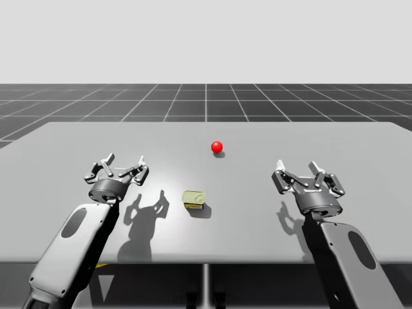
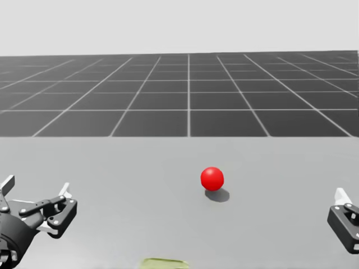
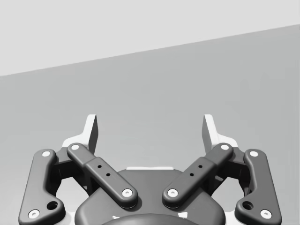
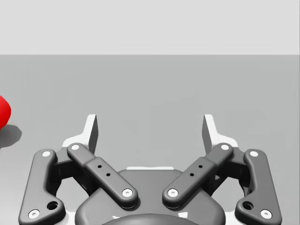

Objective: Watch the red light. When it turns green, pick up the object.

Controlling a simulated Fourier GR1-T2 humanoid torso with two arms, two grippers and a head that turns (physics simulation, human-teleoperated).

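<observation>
Table (image 1: 360,151) bears one red light (image 1: 217,147), one object (image 1: 194,197); left gripper (image 1: 126,159), right gripper (image 1: 297,167) both wide.

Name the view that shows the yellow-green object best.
The high view: the whole yellow-green object lies on the table, nearer me than the red light. The head view catches just its top edge.

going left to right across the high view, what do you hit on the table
left tool → small yellow-green object → red light ball → right tool
</observation>
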